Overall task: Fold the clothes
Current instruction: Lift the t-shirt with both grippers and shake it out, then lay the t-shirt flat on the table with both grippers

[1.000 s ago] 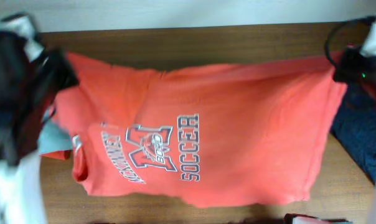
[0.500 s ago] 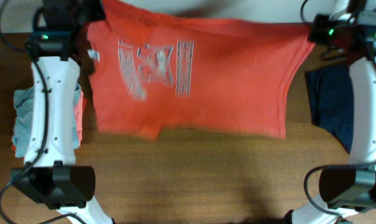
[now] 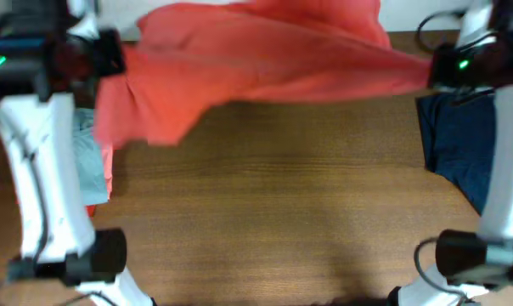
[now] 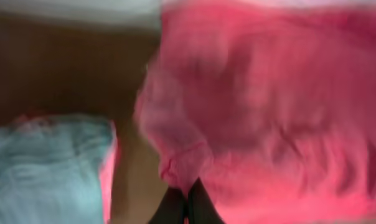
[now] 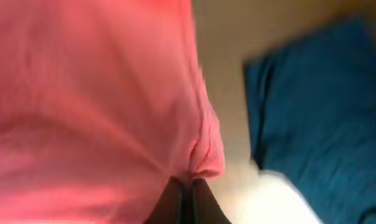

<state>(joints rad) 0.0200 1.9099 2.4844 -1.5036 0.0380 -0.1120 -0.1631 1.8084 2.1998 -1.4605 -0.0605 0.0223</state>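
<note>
The orange-red T-shirt (image 3: 265, 47) is hanging in the air over the far side of the wooden table (image 3: 273, 212). It is stretching from left to right between the two arms. It is looking blurry, and no letters are showing on it. The left gripper (image 4: 188, 196) is pinching a bunched bit of the shirt's edge at the far left. Its two dark fingers are pressing together on the cloth. The right gripper (image 5: 187, 186) is doing the same at the far right, with its fingers squeezing tight on a small fold of the red cloth. At the left end, a big flap of the shirt is drooping down toward the table. A light grey shirt (image 4: 45, 168) is lying crumpled on the left side of the table, next to the white left arm. Another orange cloth (image 4: 108, 168) is peeking out along its right edge and touching it. A navy shirt (image 5: 325, 99) is lying on the right side of the table, just beside the right gripper. The white right arm is hiding part of it in the overhead view.
</note>
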